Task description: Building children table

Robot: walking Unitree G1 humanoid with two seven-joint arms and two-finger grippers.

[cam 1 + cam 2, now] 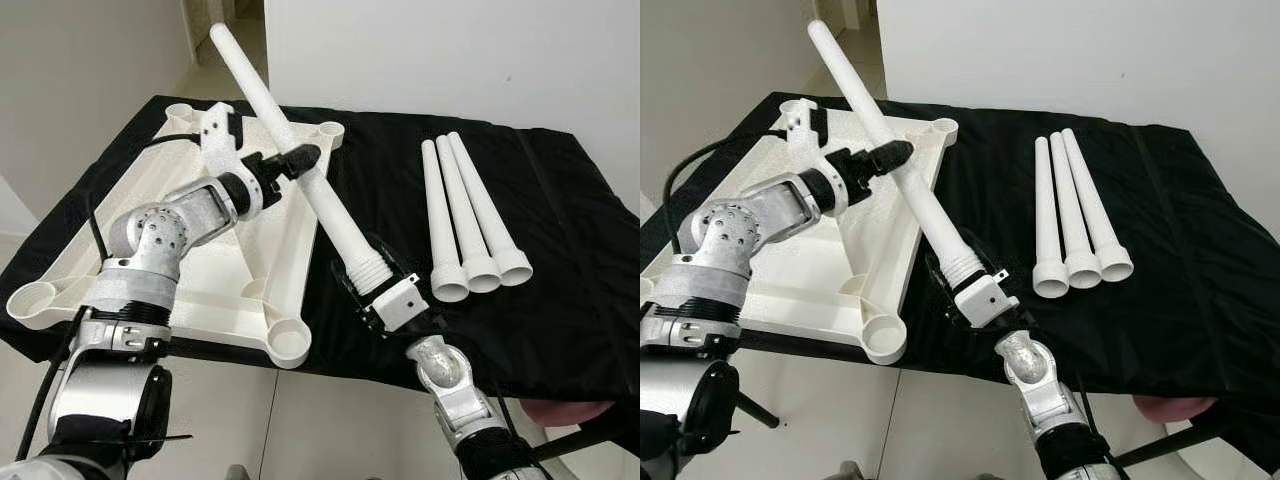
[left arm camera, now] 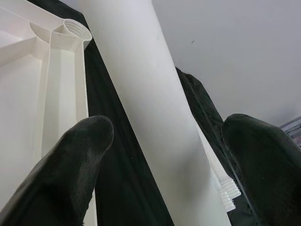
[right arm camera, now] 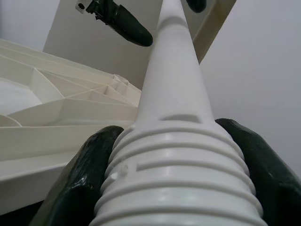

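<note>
A white table leg (image 1: 335,215) slants up from the front toward the far left above the black-covered table. My right gripper (image 1: 368,268) is shut on its threaded lower end (image 3: 174,160), a finger pressed to each side. My left gripper (image 1: 300,158) straddles the leg's middle, open, with a gap showing between each finger (image 2: 75,155) and the leg (image 2: 150,117). The white tabletop (image 1: 270,235) lies upside down at the left, with a round socket (image 1: 287,343) at each corner. Three more white legs (image 1: 470,215) lie side by side on the cloth at the right.
The black cloth (image 1: 570,280) covers the whole work table, whose front edge runs just before my arms. A white wall stands behind. A pinkish object (image 1: 560,410) shows below the table's front right corner. Bare cloth lies between the tabletop and the spare legs.
</note>
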